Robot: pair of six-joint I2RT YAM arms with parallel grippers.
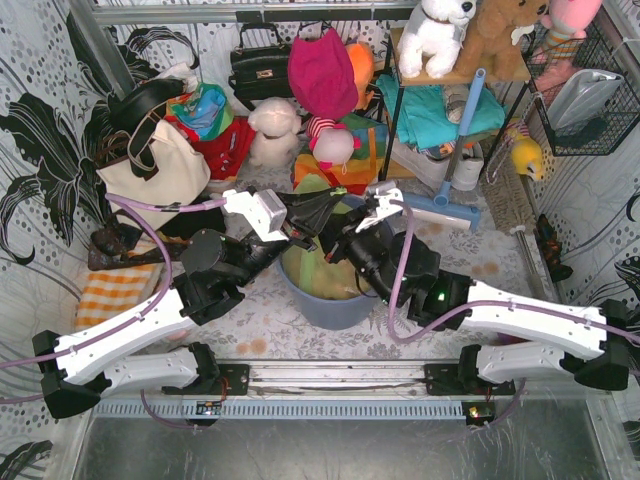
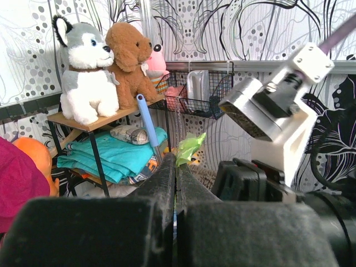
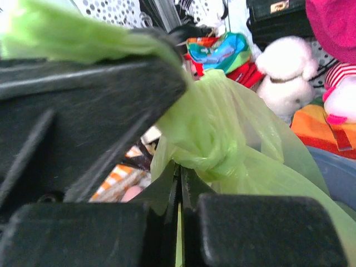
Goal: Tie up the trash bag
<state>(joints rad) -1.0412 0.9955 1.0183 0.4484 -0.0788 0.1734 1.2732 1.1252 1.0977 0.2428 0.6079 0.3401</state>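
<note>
The lime-green trash bag sits in a round blue bin mid-table. Both grippers meet just above it. My left gripper is shut, and a strip of green bag plastic sticks out past its fingertips. My right gripper is shut too, with a thin edge of green plastic pinched between its jaws. Right at its fingertips sits a twisted knot of bag plastic. The left gripper's dark finger crosses the upper left of the right wrist view with green plastic draped over it.
A cream tote bag and an orange striped cloth lie at the left. Stuffed toys and clothes crowd the back wall. A small shelf and a blue-handled brush stand at the back right.
</note>
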